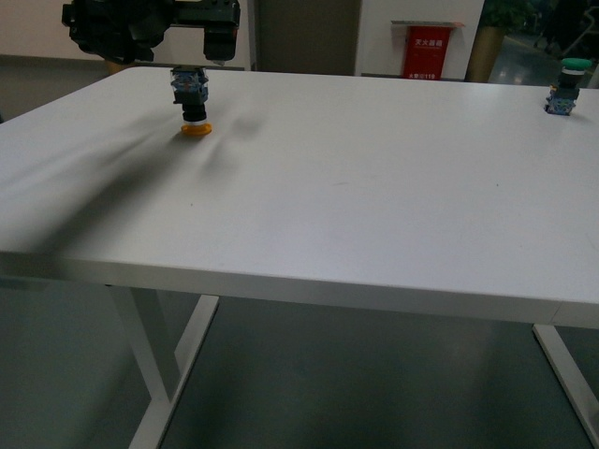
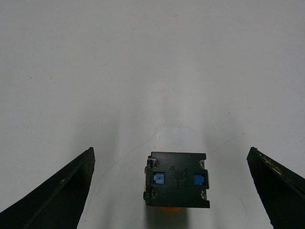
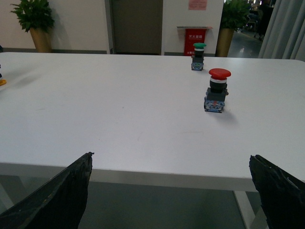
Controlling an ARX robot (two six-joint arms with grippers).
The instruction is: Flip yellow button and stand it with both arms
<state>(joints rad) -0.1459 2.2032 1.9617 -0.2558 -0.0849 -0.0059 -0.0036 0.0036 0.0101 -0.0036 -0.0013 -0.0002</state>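
**Yellow button resting cap-down, both grippers empty**

Yellow button is sitting inverted, base up, on the table near its far left corner. Left gripper is hovering over it, spread wide and touching neither side. Right gripper is gaping wide and empty at the near edge. Risk: an off-centre squeeze would likely tip or roll the button.

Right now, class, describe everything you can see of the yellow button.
The yellow button stands upside down near the far left corner of the white table. Its flat yellow-orange cap rests on the tabletop, with the black neck above it and the boxy black, plastic-looking base on top, showing two blue inserts and small screws. The open left gripper flanks it, fingers not touching.
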